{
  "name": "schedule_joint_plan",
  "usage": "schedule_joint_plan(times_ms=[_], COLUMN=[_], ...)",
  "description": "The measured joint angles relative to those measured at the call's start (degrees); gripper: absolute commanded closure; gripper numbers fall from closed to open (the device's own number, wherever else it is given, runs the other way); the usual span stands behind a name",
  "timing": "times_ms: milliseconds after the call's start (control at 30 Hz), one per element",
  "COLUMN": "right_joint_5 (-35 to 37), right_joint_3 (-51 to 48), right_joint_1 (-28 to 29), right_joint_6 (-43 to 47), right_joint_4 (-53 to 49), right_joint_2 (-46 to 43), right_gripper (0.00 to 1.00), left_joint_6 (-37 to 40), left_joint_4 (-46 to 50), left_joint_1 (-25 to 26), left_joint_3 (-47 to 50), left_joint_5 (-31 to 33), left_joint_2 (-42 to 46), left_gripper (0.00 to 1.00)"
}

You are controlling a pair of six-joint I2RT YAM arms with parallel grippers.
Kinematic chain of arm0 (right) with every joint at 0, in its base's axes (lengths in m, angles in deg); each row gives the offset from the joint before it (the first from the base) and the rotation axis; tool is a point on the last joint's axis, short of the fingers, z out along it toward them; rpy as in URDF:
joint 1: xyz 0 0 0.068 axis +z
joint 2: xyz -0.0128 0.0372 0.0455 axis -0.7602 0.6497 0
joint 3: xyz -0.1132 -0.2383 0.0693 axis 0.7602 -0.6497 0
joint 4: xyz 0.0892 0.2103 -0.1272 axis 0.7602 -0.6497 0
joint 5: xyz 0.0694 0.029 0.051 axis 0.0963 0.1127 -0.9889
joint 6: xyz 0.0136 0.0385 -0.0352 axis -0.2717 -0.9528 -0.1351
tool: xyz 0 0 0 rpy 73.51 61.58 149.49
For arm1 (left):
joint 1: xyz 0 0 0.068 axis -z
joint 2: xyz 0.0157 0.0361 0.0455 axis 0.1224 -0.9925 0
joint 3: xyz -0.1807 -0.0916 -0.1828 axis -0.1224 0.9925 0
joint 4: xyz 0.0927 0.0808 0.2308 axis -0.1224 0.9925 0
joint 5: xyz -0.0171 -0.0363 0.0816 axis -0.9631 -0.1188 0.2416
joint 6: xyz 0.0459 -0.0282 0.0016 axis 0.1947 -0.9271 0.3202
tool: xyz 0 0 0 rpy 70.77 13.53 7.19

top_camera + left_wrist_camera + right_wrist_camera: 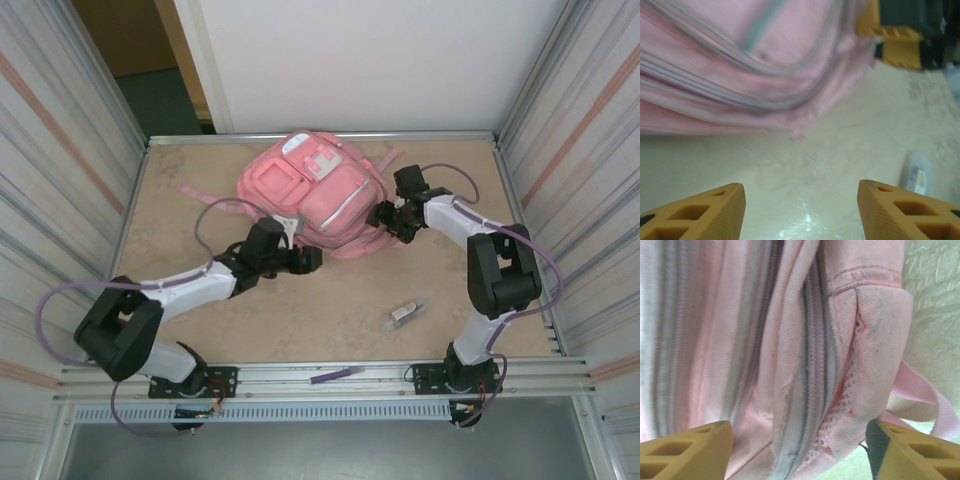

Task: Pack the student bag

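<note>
– Student bag (320, 195), seen from above?
– It lies front pockets up toward twelve o'clock on the tabletop (200, 300). The left claw (308, 258) sits at its six o'clock edge and the right claw (383, 215) at its three o'clock side. A small clear packet (405, 312) lies apart, toward five o'clock.
– Left wrist?
– The left claw (801, 192) is spread with nothing between its fingers and bare tabletop (830, 135) beneath. Pink bag fabric (740, 65) runs from ten to one o'clock, and the packet (916, 175) is at four.
– Right wrist?
– The right claw (800, 440) is spread as well, pinching nothing. The bag's zippered side (790, 340) is straight ahead, and a strap (930, 400) trails at four o'clock.
</note>
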Motion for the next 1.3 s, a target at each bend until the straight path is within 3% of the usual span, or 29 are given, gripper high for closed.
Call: schedule_joint_plan(times_ms=[167, 267, 333, 467, 667, 800, 833, 1000, 1300], right_joint_5=[-0.55, 0.72, 0.79, -0.15, -0.81, -0.87, -1.05, -2.67, -5.09], right_joint_3=[2.12, 3.26, 3.76, 5.49, 5.81, 5.79, 5.79, 5.79, 8.7], right_joint_1=[4.52, 8.28, 10.45, 13.31, 13.4, 13.22, 13.16, 11.56, 7.58], right_joint_6=[-0.87, -0.83, -0.5, -0.02, 0.87, 1.53, 1.97, 3.78, 5.62], right_joint_4=[-0.02, 0.2, 0.33, 0.24, 0.44, 0.87, 1.2, 1.79, 2.36], right_joint_2=[-1.36, -2.16, -2.32, -1.66, 0.33, 0.68, 0.9, 3.85, 9.49], right_gripper=[0.39, 0.38, 0.37, 0.37, 0.38, 0.38, 0.39, 0.4, 0.45], left_joint_6=[3.1, 5.44, 7.39, 10.1, 9.38, 5.95, 4.68, -1.81, -16.41], left_joint_4=[8.09, 10.47, 13.29, 16.13, 16.09, 14.88, 13.84, 7.58, 6.95], left_joint_1=[-12.39, -20.39, -22.77, -23.23, -23.19, -23.19, -23.19, -23.19, -22.38], left_joint_3=[-8.13, -13.07, -17.51, -24.15, -28.96, -29.4, -28.65, -20.92, -0.96], left_joint_5=[3.91, 3.17, 2.95, 2.86, 1.9, 1.92, 1.75, 0.83, -1.27], left_joint_2=[1.22, -3.21, -8.24, -17.79, -26.36, -28.79, -28.68, -23.76, -3.37], left_gripper=[0.38, 0.37, 0.37, 0.38, 0.5, 0.8, 0.83, 0.95, 0.98])
